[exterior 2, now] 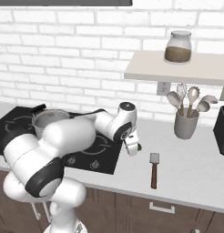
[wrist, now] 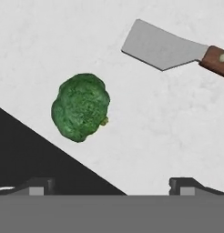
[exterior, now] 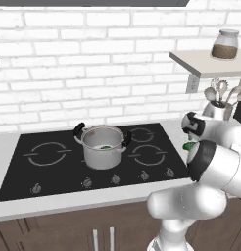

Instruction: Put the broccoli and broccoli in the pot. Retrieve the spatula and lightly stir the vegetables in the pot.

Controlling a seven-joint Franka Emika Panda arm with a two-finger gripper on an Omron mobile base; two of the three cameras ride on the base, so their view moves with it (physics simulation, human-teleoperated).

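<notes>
One broccoli floret (wrist: 80, 107) lies on the white counter just right of the cooktop, also visible as a green spot (exterior 2: 139, 146) beside my hand. My gripper (wrist: 113, 184) hovers over it, open, fingers wide apart and holding nothing; in the right base view the gripper (exterior 2: 132, 150) points down at the counter. The other broccoli floret (exterior: 106, 146) rests inside the steel pot (exterior: 103, 147), which stands on the cooktop's middle. The spatula (exterior 2: 154, 169), steel blade and wooden handle, lies on the counter right of the loose floret, with its blade (wrist: 161, 48) close to it.
The black cooktop (exterior: 49, 166) has knobs along its front edge. A grey utensil cup (exterior 2: 185, 125) with spoons and a whisk stands at the wall. A shelf (exterior 2: 177, 68) above it carries a glass jar (exterior 2: 178, 47). A dark appliance (exterior 2: 221, 129) stands at the far right.
</notes>
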